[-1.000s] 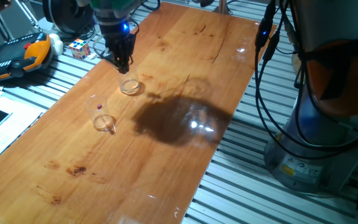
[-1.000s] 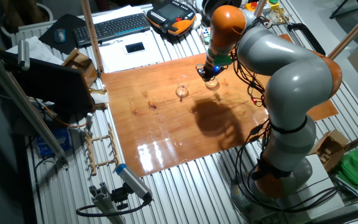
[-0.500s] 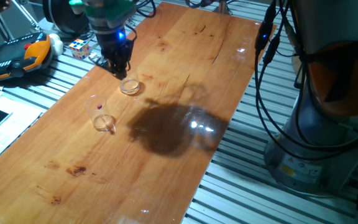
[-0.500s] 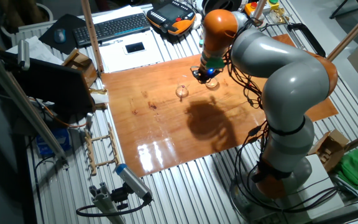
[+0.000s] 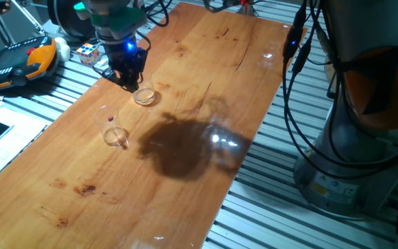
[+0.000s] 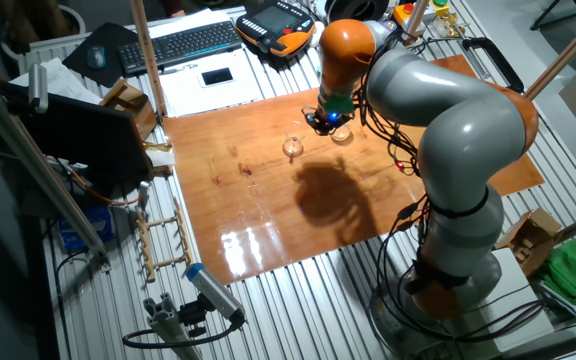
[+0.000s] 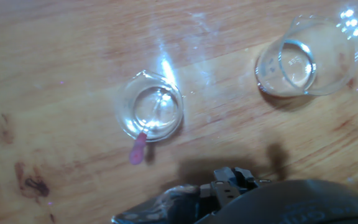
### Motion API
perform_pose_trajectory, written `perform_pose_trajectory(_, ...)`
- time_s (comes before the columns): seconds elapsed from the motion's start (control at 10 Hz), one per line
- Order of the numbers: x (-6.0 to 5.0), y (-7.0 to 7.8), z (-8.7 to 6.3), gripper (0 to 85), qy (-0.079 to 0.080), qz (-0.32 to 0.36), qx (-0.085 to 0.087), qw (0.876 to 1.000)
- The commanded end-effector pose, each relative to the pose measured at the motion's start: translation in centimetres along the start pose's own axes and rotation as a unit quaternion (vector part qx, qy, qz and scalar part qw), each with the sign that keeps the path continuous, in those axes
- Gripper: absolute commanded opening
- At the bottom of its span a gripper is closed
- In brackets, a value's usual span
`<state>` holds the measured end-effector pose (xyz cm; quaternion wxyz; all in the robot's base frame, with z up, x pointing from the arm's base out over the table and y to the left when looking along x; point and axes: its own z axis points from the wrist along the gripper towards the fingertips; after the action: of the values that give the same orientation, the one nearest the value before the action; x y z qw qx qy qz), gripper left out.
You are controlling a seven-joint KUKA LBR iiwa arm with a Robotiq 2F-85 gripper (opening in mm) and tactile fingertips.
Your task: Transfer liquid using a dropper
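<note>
Moved: my claw [image 5: 131, 83] has been drifting left, off the low glass [image 5: 144, 95] toward the tall glass [image 5: 114, 129].
Claw: I cannot tell its opening.
Dropper [image 7: 143, 138]: leaning in the tall glass, pink bulb over the rim.
Bench [image 5: 185, 83]: glossy wood, glaring, carrying my shadow.
Room: slatted metal table [image 5: 275, 207], keyboard [image 6: 190, 42] behind.

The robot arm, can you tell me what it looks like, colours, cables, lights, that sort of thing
The arm is bulky, with rounded light-grey segments and orange bands at the joints. Black cables run along its lower part. At its tip sits a small black two-finger gripper under a housing with a glowing blue light and a green light above it.
</note>
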<state>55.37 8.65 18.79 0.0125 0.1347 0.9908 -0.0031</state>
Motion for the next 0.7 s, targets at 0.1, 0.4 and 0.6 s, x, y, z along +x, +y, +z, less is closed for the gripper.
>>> perform_pose_trajectory(0.1, 0.3, 1.1, 0.6, 1.0, -0.004, 0.014, -0.003, 1.0)
perform_pose_trajectory(0.4, 0.2, 2.1, 1.0, 1.0, 0.001, 0.021, -0.021, 1.0)
perform_pose_trajectory(0.6, 0.1, 2.3, 1.6, 1.0, 0.004, 0.009, -0.025, 1.0)
